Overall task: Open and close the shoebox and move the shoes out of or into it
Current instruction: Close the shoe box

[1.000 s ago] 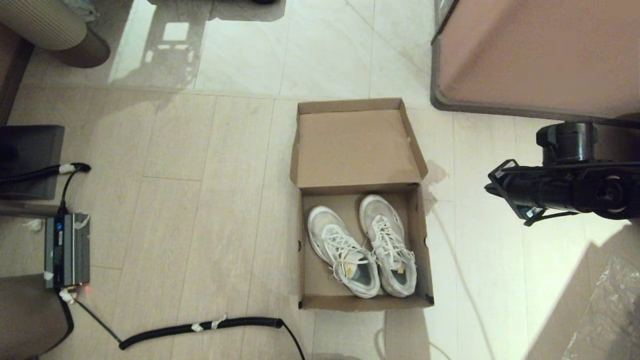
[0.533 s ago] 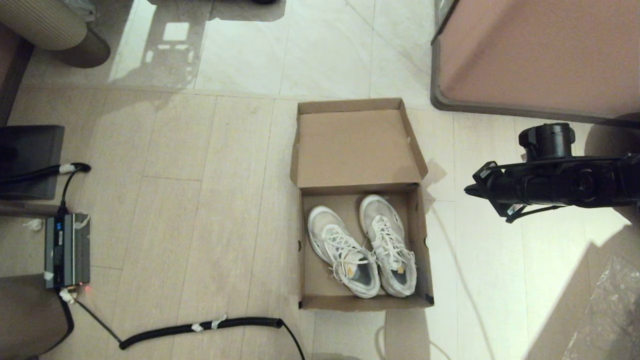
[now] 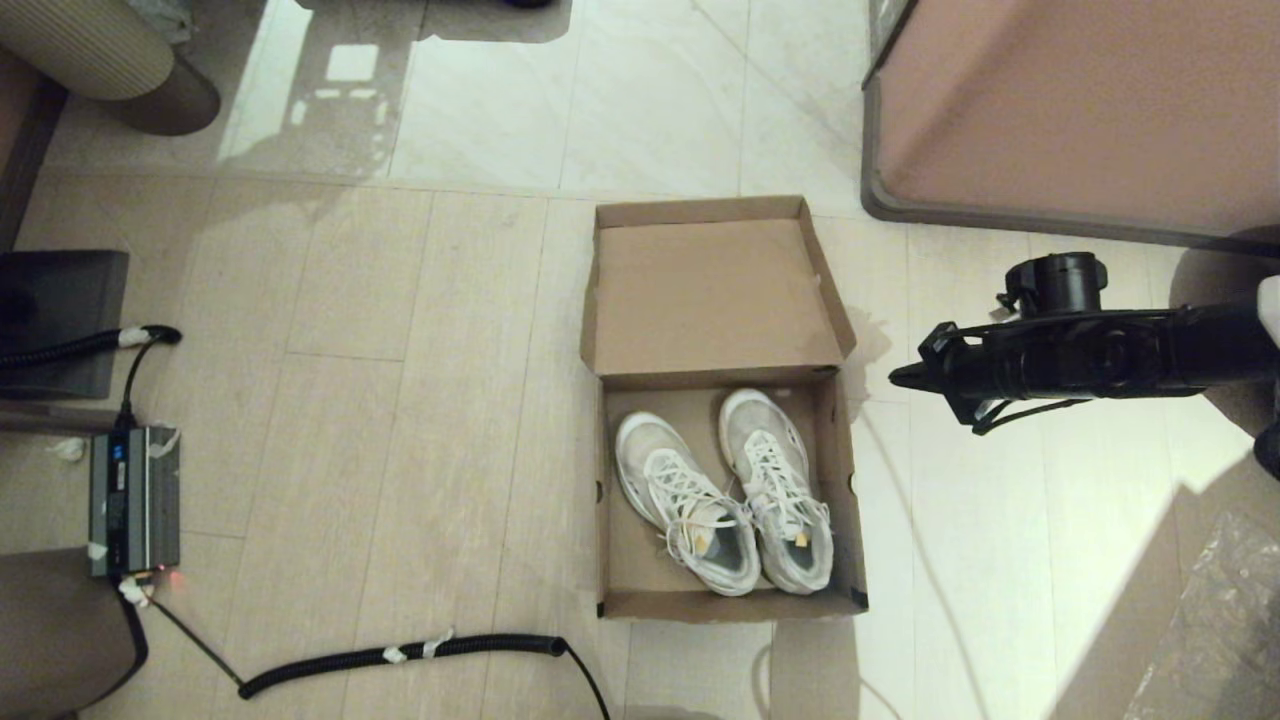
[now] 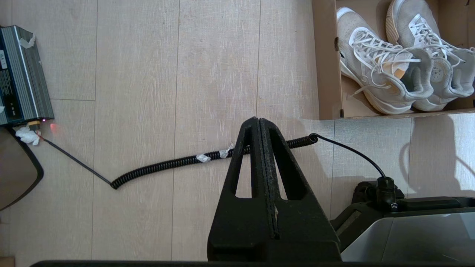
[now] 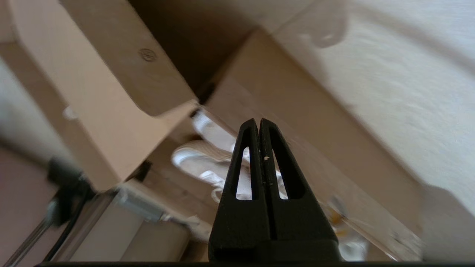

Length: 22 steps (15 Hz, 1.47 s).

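Note:
The brown cardboard shoebox [image 3: 849, 480] sits open on the floor, its flap lid [image 3: 712, 295] thrown back on the far side. Two white sneakers [image 3: 728, 500] lie side by side inside, toes toward the lid; they also show in the left wrist view as the sneakers [image 4: 393, 74]. My right gripper [image 3: 897, 377] hovers shut and empty just right of the box's right wall, tips pointing at it; in its own view the right gripper [image 5: 258, 121] points over the wall at the shoes [image 5: 207, 155]. My left gripper [image 4: 258, 119] is shut, empty, over the floor near a coiled cable.
A large pinkish-brown cabinet [image 3: 1080, 110] stands behind the right arm. A black coiled cable [image 3: 400, 655] lies on the floor near-left of the box, running to a grey power unit [image 3: 133, 500]. A ribbed round base [image 3: 110, 60] is far left.
My right arm has swung left, bringing its shut gripper from well right of the box to close beside the box's right wall. Box and shoes have not moved.

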Motion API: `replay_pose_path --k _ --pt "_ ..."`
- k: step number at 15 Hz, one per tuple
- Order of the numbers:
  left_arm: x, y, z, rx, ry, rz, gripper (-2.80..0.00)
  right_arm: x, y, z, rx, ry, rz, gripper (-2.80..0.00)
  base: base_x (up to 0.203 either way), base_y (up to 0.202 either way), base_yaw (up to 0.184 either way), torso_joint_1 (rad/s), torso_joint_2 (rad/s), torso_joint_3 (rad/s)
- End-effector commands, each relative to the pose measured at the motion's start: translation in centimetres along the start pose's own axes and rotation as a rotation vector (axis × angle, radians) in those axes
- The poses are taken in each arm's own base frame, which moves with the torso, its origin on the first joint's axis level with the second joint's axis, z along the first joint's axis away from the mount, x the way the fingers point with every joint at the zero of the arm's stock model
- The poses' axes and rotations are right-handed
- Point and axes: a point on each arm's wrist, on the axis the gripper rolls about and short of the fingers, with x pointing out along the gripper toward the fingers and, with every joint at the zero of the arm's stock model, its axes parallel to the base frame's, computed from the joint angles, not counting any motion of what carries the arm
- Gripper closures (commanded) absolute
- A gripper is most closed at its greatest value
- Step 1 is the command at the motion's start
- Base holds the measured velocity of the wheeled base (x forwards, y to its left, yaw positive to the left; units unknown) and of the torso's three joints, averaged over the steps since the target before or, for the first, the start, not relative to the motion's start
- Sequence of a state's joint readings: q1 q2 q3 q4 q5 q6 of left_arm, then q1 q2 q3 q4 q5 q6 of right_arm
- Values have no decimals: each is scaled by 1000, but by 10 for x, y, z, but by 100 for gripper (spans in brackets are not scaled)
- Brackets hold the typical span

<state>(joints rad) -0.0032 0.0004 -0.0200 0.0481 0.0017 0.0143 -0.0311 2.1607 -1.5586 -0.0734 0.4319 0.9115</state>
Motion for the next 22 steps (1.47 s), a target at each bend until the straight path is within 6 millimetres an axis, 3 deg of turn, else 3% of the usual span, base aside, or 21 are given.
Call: replay_pose_path --k 1,7,13,15,22 --pt "0 0 0 0 -1 0 0 23 -10 8 9 24 20 0 0 0 0 0 0 0" --pt "0 0 0 0 -1 0 0 47 -10 43 25 17 90 0 0 0 0 0 0 0" --pt "0 0 0 1 -1 0 0 58 -10 51 133 25 232 0 0 0 0 0 0 0" --pt "-1 0 2 7 -9 1 0 62 -7 49 172 46 274 0 0 0 0 0 0 0" --pt "-14 1 54 14 -75 1 0 89 -5 21 171 124 263 0 0 0 0 0 0 0"
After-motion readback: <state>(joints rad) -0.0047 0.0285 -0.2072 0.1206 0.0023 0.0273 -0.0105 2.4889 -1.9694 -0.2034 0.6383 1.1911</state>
